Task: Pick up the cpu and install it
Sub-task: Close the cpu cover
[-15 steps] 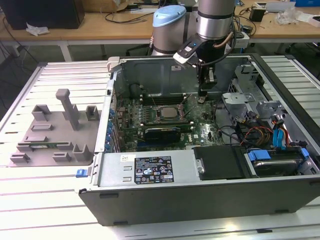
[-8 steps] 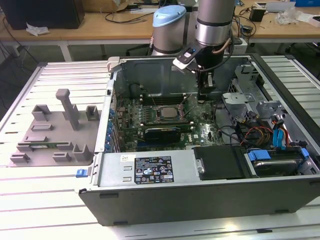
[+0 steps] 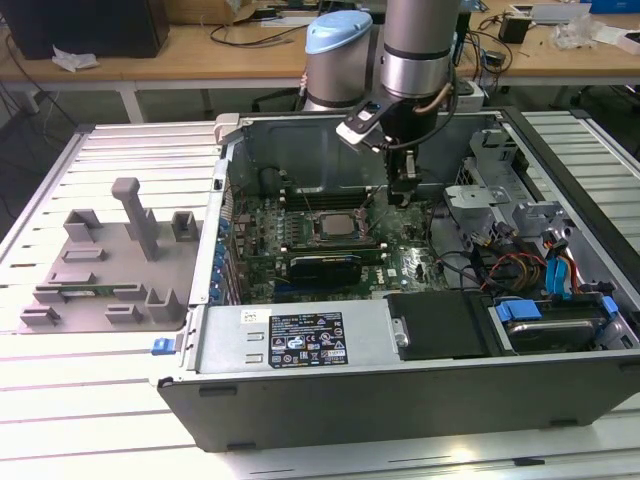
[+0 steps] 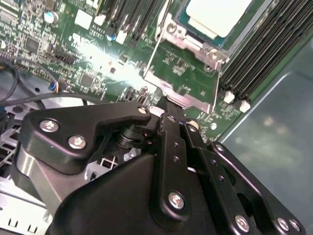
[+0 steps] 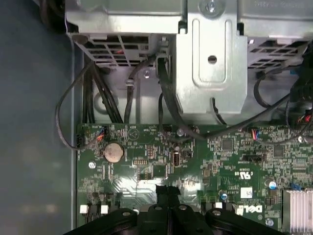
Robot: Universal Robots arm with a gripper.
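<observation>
- An open computer case (image 3: pixel 400 400) stands on a white slatted table (image 3: pixel 100 400), with a label sticker (image 3: pixel 307 340) on its near top edge.
- A grey moulded fixture (image 3: pixel 100 265) sits on the table at the exterior view's left, beside the case.
- Just inside the near wall are a black cover (image 3: pixel 440 325) and a blue drive carrier (image 3: pixel 520 310), with coloured cables (image 3: pixel 510 265) bunched behind them.
- The green circuit board (image 3: pixel 415 262) fills the case floor; the first wrist view shows a coin battery (image 5: pixel 114 152) on it and a metal bracket (image 5: pixel 210 73) above loose black wires.
- The cpu (image 3: pixel 338 225) lies flat in its metal socket frame (image 4: pixel 188 46) mid-board, flanked by dark memory slots (image 4: pixel 264 54).
- The gripper (image 3: pixel 405 198) hangs low over the board, to the exterior view's right of the cpu and clear of it, fingers (image 5: pixel 163 192) pressed together on nothing.
- The arm (image 3: pixel 420 50) rises behind, with a cluttered workbench (image 3: pixel 250 50) beyond.
</observation>
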